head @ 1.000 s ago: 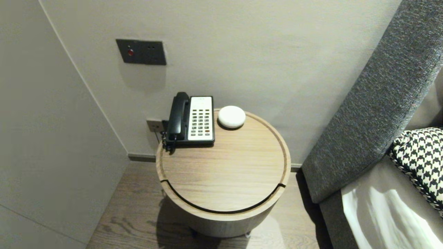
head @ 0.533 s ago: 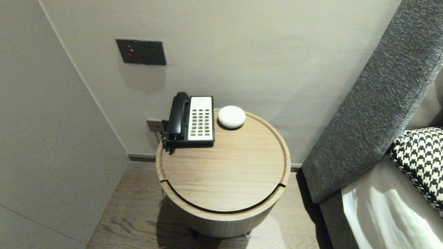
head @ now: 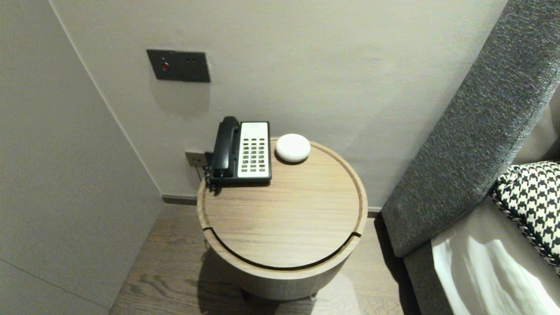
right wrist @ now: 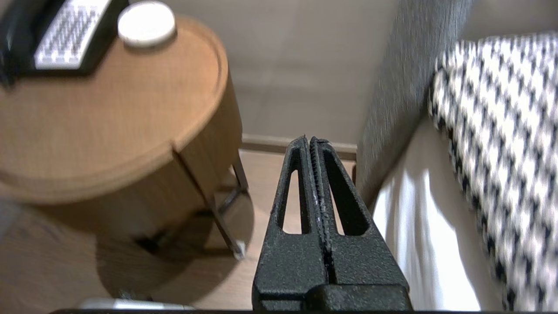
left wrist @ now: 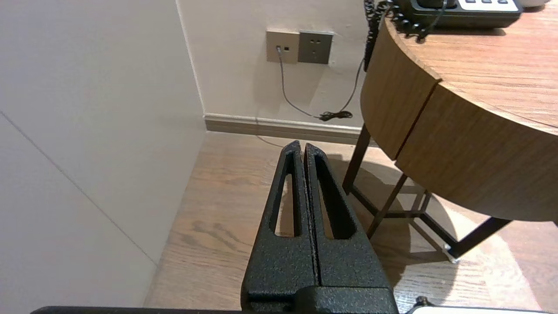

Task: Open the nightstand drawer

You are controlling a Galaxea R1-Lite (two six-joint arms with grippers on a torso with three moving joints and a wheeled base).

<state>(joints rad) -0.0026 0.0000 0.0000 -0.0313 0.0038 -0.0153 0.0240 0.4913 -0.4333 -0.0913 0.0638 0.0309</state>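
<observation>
Nearest first. Your left gripper (left wrist: 304, 146) hangs low over the wood floor (left wrist: 226, 196), fingers pressed together with nothing between them. It sits off the left flank of the table (left wrist: 457, 144), below the level of the top, near the dark legs (left wrist: 383, 209) but clear of them.

Your right gripper (right wrist: 310, 139) rides higher, above the tabletop's level. Its fingers are likewise together and empty. It is over the strip of floor between the table and the bed (right wrist: 418, 226), and touches neither.

Table: round, wood, raised rim, with a curved seam across the near part of the top. At the far left of the top you have the phone (head: 240, 151). The handset (head: 225, 146) lies on its cradle on the left side, keypad to the right. The coiled cord (head: 209, 181) droops over the rim. A white puck (head: 292, 148) lies just right of the phone, by the far rim. Whether the two touch, you cannot tell.

Beyond, low on the wall: a socket (left wrist: 299, 46) with a cable (left wrist: 285, 87) plugged in and trailing down to the skirting. Higher up: a dark switch panel (head: 178, 66) with a red dot.

Right of the table: a grey headboard (head: 472, 131) and a houndstooth pillow (head: 531, 201) on the bed.
</observation>
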